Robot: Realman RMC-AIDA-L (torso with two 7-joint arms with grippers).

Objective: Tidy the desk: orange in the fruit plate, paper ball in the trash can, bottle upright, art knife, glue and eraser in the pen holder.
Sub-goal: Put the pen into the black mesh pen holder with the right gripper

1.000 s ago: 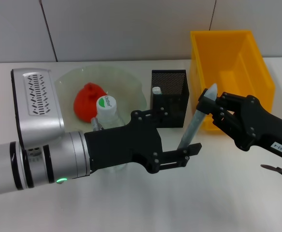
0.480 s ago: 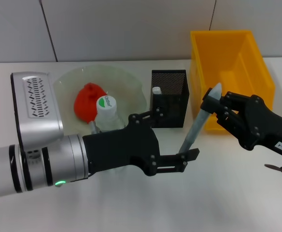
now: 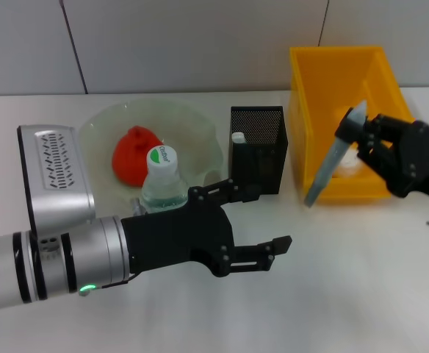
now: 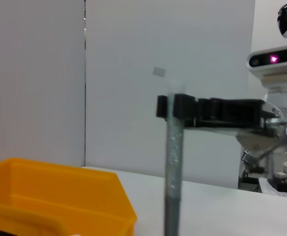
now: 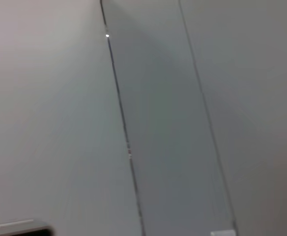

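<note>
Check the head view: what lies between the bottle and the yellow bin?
The black mesh pen holder, a white item standing inside it, sits between the bottle and the yellow bin.

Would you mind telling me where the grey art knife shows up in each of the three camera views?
Head view: art knife held tilted by the right gripper, before the yellow bin.
Left wrist view: art knife upright, centre, beside the yellow bin.
Right wrist view: not in it.
Shared landmark: the yellow bin.

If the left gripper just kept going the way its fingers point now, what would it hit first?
Judging from the head view, the open left gripper points across bare table toward the robot's right. Its path looks free; the knife held by the right gripper hangs farther back near the yellow bin, though depth is uncertain.
</note>
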